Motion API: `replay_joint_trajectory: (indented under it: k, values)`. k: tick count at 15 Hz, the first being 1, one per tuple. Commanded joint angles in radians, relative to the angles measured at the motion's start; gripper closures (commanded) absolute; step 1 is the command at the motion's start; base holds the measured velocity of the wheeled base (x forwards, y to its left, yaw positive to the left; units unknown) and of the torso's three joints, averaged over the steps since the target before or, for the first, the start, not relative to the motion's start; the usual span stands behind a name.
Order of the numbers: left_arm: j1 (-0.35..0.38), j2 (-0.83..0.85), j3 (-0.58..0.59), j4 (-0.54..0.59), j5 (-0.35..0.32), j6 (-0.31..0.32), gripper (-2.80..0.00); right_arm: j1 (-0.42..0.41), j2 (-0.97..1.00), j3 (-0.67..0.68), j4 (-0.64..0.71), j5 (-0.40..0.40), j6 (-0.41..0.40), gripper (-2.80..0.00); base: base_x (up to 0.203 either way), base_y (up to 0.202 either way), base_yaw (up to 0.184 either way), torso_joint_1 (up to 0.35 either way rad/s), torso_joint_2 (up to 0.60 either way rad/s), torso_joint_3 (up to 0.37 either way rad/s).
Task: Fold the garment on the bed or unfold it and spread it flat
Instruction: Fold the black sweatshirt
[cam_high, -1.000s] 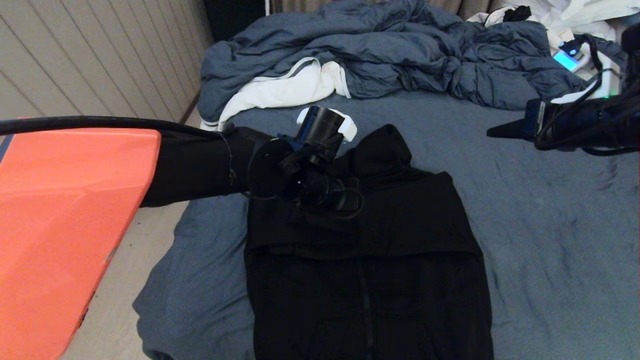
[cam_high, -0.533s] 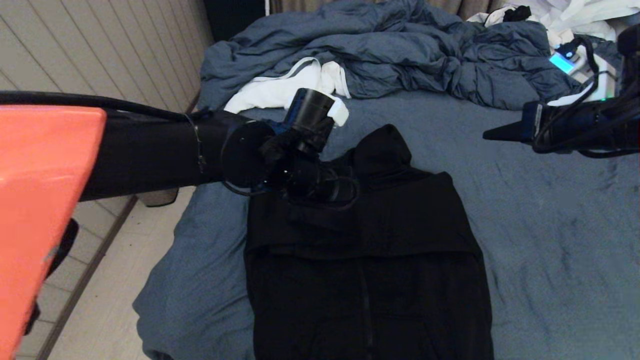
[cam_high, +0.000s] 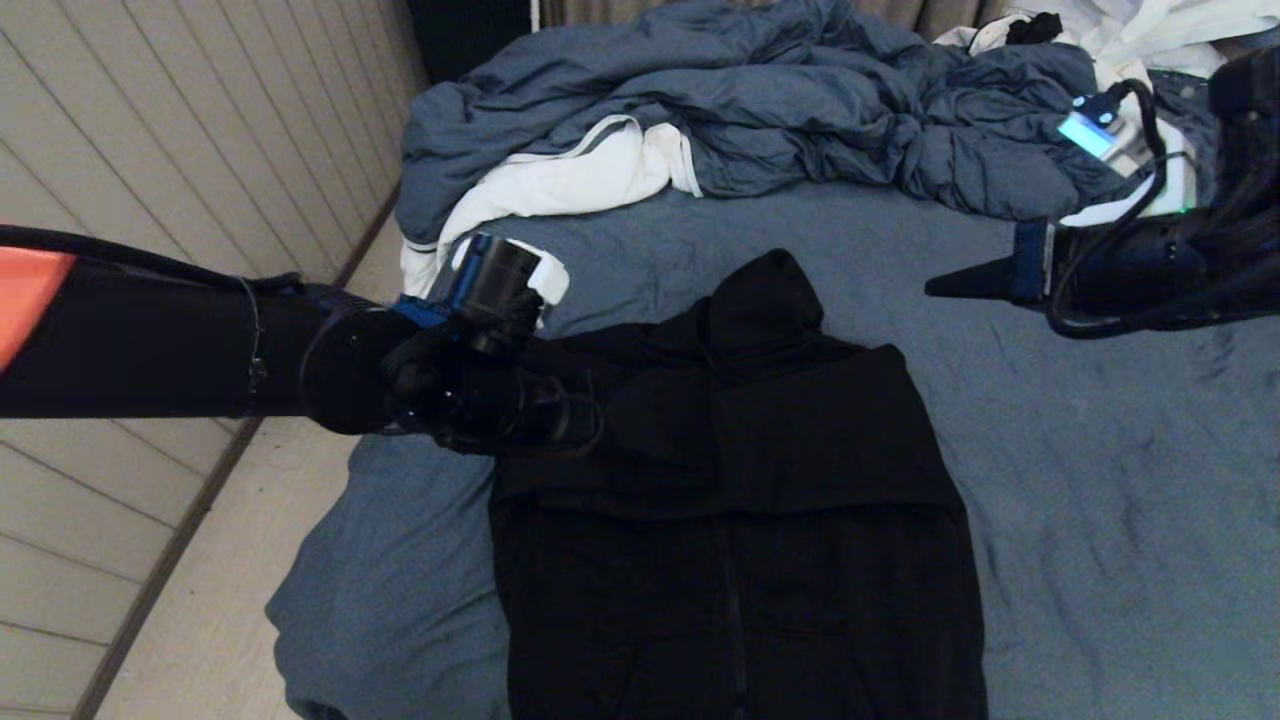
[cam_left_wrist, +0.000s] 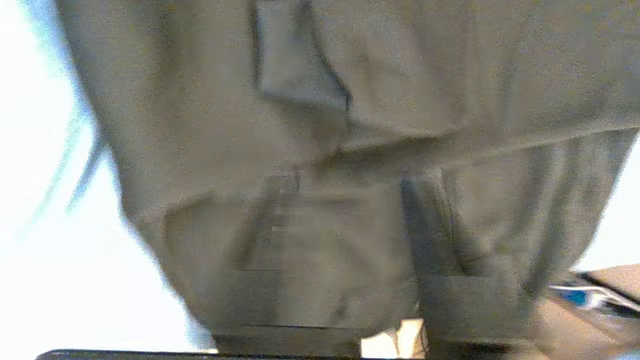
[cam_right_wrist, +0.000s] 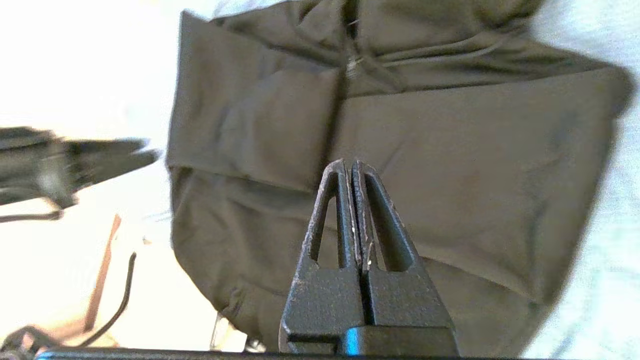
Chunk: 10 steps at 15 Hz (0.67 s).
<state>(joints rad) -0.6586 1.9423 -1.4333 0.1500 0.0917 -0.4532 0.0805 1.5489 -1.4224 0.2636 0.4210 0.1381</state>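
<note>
The left gripper (cam_high: 560, 420) is seen at the hoodie's (cam_high: 740, 500) left shoulder, its opening not discernible; the right gripper (cam_high: 945, 288) is held shut above the bed (cam_high: 1100, 480). The hoodie is laid mid-bed with sleeves folded across the chest, further folds seemingly left. A rumpled duvet (cam_high: 780, 110) is piled behind, a panelled wall (cam_high: 150, 120) seen left.
</note>
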Motion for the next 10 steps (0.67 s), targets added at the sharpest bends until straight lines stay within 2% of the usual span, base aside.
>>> replay_joint_trajectory:
  k: [1, 4, 10]
  values:
    - [0.012, 0.093, 0.015, -0.07, 0.0, 0.016, 0.0, 0.021, -0.006, 0.01, 0.002, 0.001, 0.002, 0.0, 0.0, 0.0, 0.0, 0.0, 0.0, 0.0]
    - [0.014, 0.234, -0.034, -0.133, 0.001, 0.025, 0.0, 0.036, -0.004, 0.017, 0.0, -0.001, 0.0, 0.0, 0.0, 0.0, 0.0, 0.0, 0.0, 0.0]
    - [0.03, 0.388, -0.196, -0.133, 0.051, 0.029, 0.0, 0.028, -0.004, 0.003, 0.0, -0.001, 0.002, 0.0, 0.0, 0.0, 0.0, 0.0, 0.0, 0.0]
